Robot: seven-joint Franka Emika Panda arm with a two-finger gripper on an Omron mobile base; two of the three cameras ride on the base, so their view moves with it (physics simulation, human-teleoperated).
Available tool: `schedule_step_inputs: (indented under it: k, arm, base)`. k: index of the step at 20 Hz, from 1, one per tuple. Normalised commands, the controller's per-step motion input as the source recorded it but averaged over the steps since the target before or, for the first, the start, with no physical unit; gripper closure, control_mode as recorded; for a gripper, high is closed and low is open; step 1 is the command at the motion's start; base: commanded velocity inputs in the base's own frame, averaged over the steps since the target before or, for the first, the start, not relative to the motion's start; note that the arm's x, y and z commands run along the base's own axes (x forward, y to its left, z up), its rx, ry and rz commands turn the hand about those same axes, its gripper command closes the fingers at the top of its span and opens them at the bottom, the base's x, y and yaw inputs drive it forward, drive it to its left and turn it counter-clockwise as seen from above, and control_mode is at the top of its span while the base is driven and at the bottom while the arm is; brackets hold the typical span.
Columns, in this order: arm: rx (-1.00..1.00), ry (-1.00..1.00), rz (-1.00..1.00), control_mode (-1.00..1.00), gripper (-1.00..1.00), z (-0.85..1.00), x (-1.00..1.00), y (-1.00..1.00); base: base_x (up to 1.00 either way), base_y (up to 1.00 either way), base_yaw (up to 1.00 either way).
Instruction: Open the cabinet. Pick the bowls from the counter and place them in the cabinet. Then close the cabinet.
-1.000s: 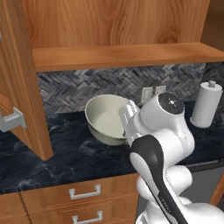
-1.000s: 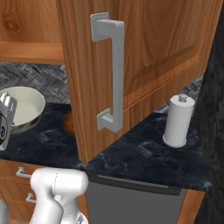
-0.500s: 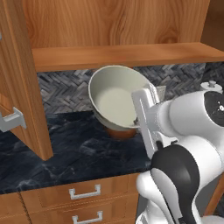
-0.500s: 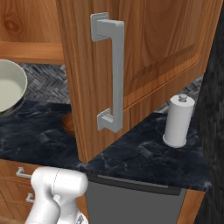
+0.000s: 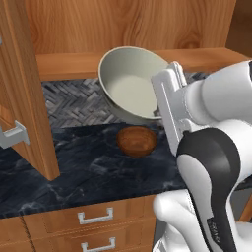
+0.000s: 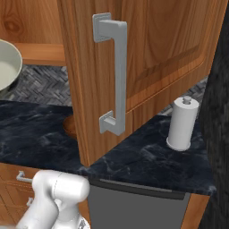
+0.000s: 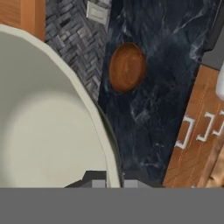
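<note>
Above black counter, jaws pinch cream bowl rim.

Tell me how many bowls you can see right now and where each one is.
2. The cream-green ceramic bowl is lifted off the counter, its rim pinched in the claw, level with the cabinet shelf. The brown wooden bowl sits on the counter below it.

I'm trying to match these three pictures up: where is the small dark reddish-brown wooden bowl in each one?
Left base view: dark reddish-brown wooden bowl, centre, on the black marble-look counter.
Right base view: just its edge, left of centre, behind the open cabinet door.
Hand view: upper middle.
Shared landmark: the grey herringbone tiled wall.
</note>
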Motion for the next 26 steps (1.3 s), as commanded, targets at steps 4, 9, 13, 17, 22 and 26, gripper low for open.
schedule_step_inputs:
  k: [4,9,13,17,22,26]
  arm:
    - [0.0,-0.04,0.03,-1.0,1.0,0.01,0.59,0.0]
    - [0.0,-0.03,0.04,-1.0,1.0,0.0,0.64,0.0]
    - [0.0,-0.04,0.04,-1.0,1.0,0.0,0.64,0.0]
    - [0.0,-0.09,0.02,-1.0,1.0,0.01,0.44,0.0]
    - [0.0,-0.07,0.0,-1.0,1.0,0.05,0.33,0.06]
    - [-0.01,0.0,0.0,-1.0,1.0,0.17,0.37,0.11]
  base:
    - [0.0,0.0,0.0]
    - [0.0,0.0,0.0]
    - [0.0,0.0,0.0]
    - [0.0,0.0,0.0]
    - [0.0,0.0,0.0]
    - [0.0,0.0,0.0]
